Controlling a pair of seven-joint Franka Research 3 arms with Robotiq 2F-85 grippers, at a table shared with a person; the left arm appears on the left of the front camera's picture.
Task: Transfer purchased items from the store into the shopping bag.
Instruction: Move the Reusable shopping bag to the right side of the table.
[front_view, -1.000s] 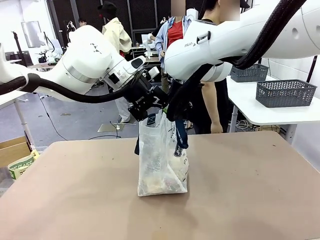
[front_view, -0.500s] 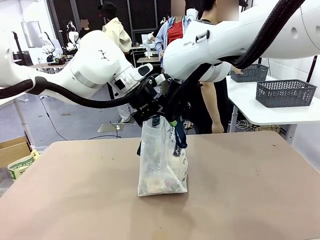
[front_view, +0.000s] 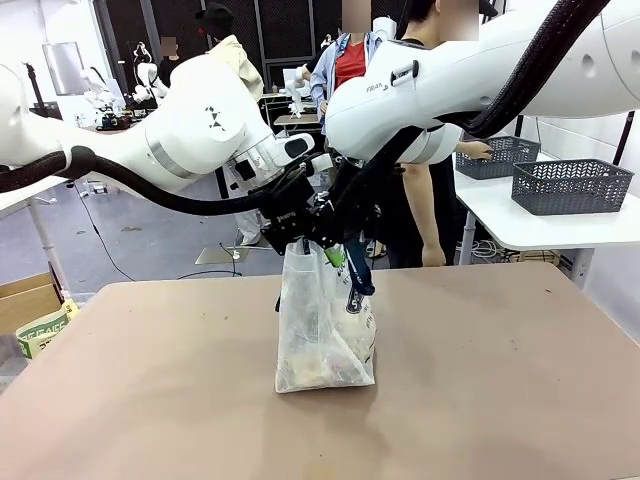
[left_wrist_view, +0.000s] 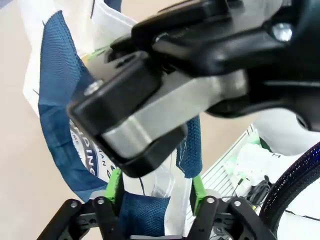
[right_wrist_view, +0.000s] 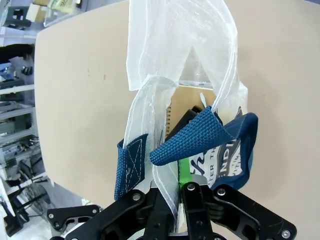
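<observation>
The shopping bag, whitish translucent plastic with navy handles, stands upright in the middle of the brown table. Tan purchased items lie in its bottom. My right gripper is at the bag's top, shut on the plastic rim beside a navy handle; in its wrist view a tan spiral-bound item shows inside the mouth. My left gripper sits at the rim just left of it. In the left wrist view its green pads stand apart, with a navy handle and plastic between them.
Two dark grey lattice baskets stand on a white side table at the right. People stand beyond the far edge, one with a hand at the farther basket. A cardboard box sits on the floor at the left.
My left arm has lowered its gripper against the bag's top edge, beside the right gripper. The bag's rim has stayed at about the same height. The right arm holds still.
</observation>
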